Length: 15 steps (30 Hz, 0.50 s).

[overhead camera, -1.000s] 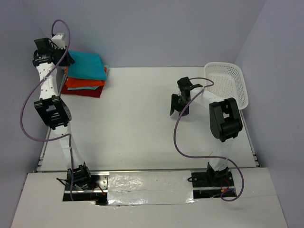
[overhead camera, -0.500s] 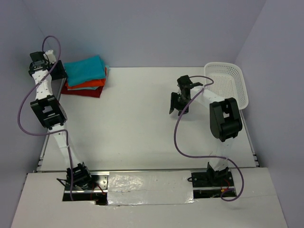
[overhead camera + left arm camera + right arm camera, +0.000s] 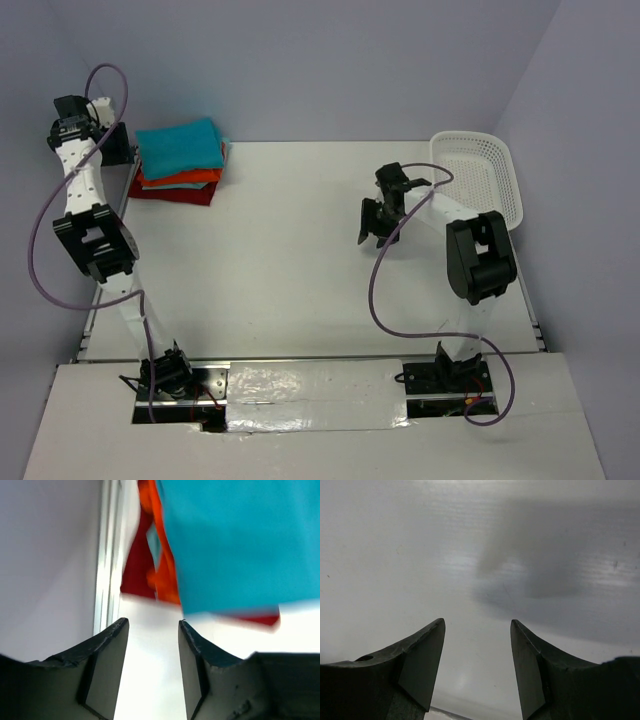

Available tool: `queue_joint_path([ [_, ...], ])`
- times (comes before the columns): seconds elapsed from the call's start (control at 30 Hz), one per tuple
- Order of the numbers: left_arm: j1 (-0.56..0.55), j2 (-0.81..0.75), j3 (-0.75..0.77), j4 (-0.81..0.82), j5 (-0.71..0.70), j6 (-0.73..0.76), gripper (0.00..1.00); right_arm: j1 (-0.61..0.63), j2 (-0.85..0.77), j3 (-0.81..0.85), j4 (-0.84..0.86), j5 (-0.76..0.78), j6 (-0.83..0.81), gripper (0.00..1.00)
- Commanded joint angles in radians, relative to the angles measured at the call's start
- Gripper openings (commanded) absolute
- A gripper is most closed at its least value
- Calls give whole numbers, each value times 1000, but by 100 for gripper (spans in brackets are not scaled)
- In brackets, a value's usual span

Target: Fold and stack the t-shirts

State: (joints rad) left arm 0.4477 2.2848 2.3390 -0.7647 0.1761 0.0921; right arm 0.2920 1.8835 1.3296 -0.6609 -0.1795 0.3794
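Parted and empty at the left gripper (image 3: 152, 625), just short of the stacked t-shirts (image 3: 225, 545); likewise parted and empty at the right gripper (image 3: 477, 625), well apart from them.

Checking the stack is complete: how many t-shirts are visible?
3 clearly, stacked far left: teal on top, orange beneath, dark red lowest. A pale aqua sliver may be a fourth.

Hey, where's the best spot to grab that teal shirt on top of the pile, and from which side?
Probably the near edge of the teal shirt, approached from the open table side. There the layers are stepped, the orange shirt showing beneath, so fingers could pinch the top layer alone.
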Motion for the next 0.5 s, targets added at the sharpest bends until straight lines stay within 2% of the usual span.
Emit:
queue_joint_path([
  [0.0, -9, -221, -117, -119, 8, 102, 56, -4, -132, -64, 37, -3, -11, 63],
  [0.1, -14, -419, -356, -177, 62, 168, 57, -2, -233, -153, 66, -18, -8, 63],
  [0.13, -14, -471, -500, -188, 80, 190, 57, -1, -260, -179, 82, -21, -7, 63],
  [0.2, -14, -638, -655, -191, 69, 244, 57, -2, -349, -271, 101, -26, -5, 63],
  [0.23, -15, -745, -813, -176, 34, 261, 57, -2, -381, -302, 122, -25, -2, 63],
  [0.3, -15, -839, -964, -156, -18, 304, 57, -4, -479, -401, 145, -21, 6, 63],
  [0.4, -15, -993, -1296, -105, -133, 353, 58, -2, -614, -521, 197, -17, 18, 64],
  [0.47, -15, -1090, -1413, -52, -220, 395, 58, -5, -682, -597, 216, -17, 26, 64],
])
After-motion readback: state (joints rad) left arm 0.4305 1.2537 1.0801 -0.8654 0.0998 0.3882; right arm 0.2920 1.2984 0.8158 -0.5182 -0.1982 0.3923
